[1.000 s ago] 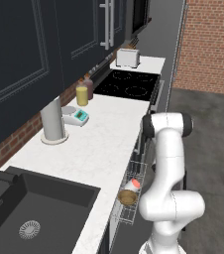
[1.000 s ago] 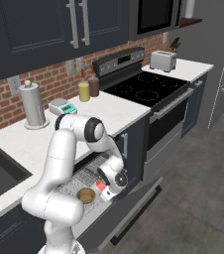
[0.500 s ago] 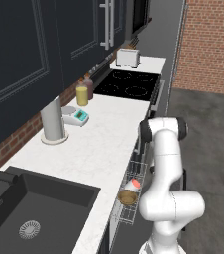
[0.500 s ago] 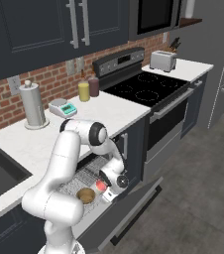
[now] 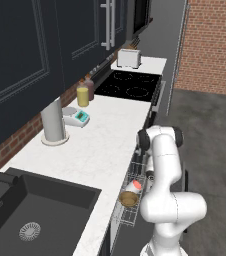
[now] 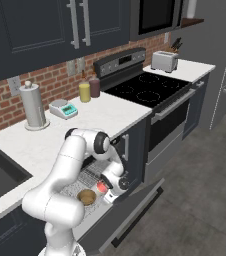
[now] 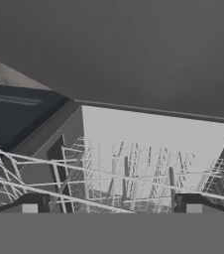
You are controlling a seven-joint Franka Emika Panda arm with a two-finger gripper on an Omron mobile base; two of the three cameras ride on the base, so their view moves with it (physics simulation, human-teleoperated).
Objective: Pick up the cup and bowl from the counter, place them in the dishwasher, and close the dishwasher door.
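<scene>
The pale cup (image 6: 102, 187) (image 5: 133, 186) with its red inside lies in the dishwasher's pulled-out wire rack (image 6: 91, 174), and the tan bowl (image 6: 87, 197) (image 5: 128, 199) rests beside it. My gripper (image 6: 111, 195) hangs low right next to the cup, on its outer side, not touching it. In the hand view the gripper (image 7: 111, 208) is open with nothing between the fingertips (image 7: 29, 208), and it looks along the grey rack wires (image 7: 124, 178). The dishwasher door (image 6: 132, 212) lies folded down and open. The white counter (image 5: 100, 145) runs above the rack.
On the counter stand a grey cylinder (image 5: 53, 121), a small scale (image 5: 76, 116), a yellow jar (image 5: 83, 94) and a toaster (image 5: 129, 58) past the black cooktop (image 5: 130, 85). The black sink (image 5: 32, 210) is at the near left. The oven front (image 6: 172, 125) is right of the open door.
The arm has sunk a little, its elbow lower and further out. The hand has crept slightly outward beside the cup. Cup and bowl have not moved.
</scene>
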